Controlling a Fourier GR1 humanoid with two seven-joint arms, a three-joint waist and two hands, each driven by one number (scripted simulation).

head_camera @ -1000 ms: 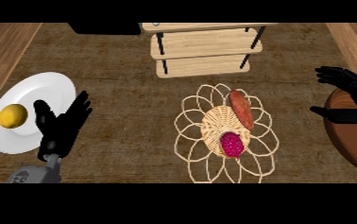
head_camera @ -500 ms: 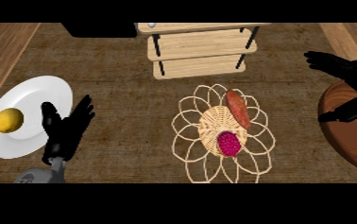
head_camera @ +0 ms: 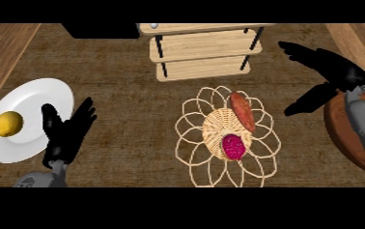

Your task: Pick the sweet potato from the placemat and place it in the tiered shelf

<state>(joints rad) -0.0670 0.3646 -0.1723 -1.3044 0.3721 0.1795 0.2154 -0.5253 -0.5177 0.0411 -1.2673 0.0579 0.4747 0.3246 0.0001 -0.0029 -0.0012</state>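
Head view: the robot's black right hand [head_camera: 324, 73] has swung in from the counter's right edge over the past second, rising from about three o'clock toward two o'clock, and now hangs spread wide, fingers straight and thumb pointing down toward the mat, holding nothing. Its target, the elongated orange-brown sweet potato [head_camera: 242, 111], lies untouched on the upper right of the round woven wicker placemat with looped petal edging [head_camera: 227, 137], at centre frame, just above a small magenta round fruit or vegetable [head_camera: 233, 146]. The hand stands well apart from the sweet potato, up and to its right.

The pale wooden tiered shelf with black posts [head_camera: 204, 49] waits at twelve o'clock, just beyond the mat's far rim. At nine o'clock the black left hand [head_camera: 66, 131] rests open, fingers up, overlapping the edge of a white round plate [head_camera: 43, 97] that carries a yellow lemon-like fruit [head_camera: 10, 123]. A brown round wooden object [head_camera: 342, 131] shows at the right edge, at four o'clock.

The shift reads as the opening of the reach: the pick is not yet made, and the hand would next need to come down and left onto the sweet potato.
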